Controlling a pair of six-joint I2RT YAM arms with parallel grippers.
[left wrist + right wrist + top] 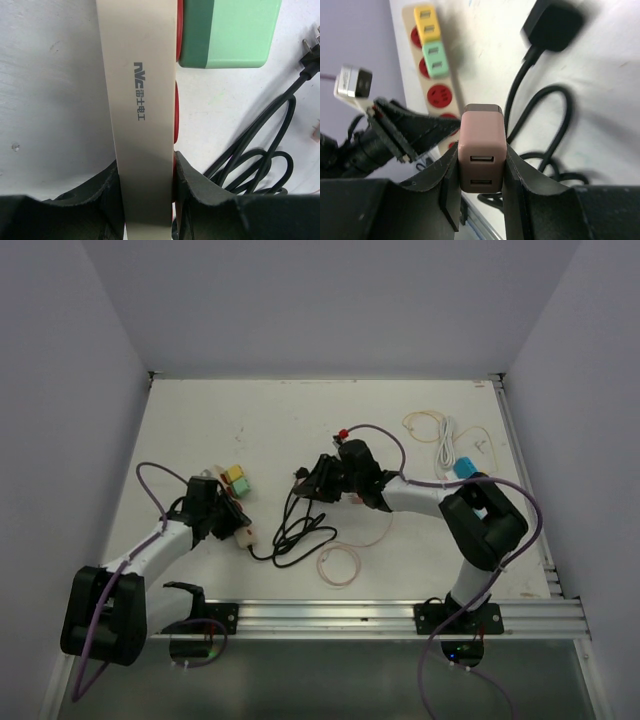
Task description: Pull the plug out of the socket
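Observation:
The socket is a cream power strip [142, 100] with red outlets, lying at the left [243, 535]. My left gripper [146, 190] is shut across its narrow body [215, 505]. A yellow plug [427, 22] and a green plug [436, 59] sit in the strip's far end. A pink USB plug [481, 150] is clear of the strip, pinched between the fingers of my right gripper [481, 182], which hangs mid-table [318, 480]. In the top view the pink plug's end shows at the fingertips.
The strip's black cord [300, 535] lies coiled between the arms, its black plug end [552, 25] loose on the table. A thin pale loop [338, 565] lies near the front rail [400, 615]. A white cable [445, 445] and a blue object [467, 468] are back right.

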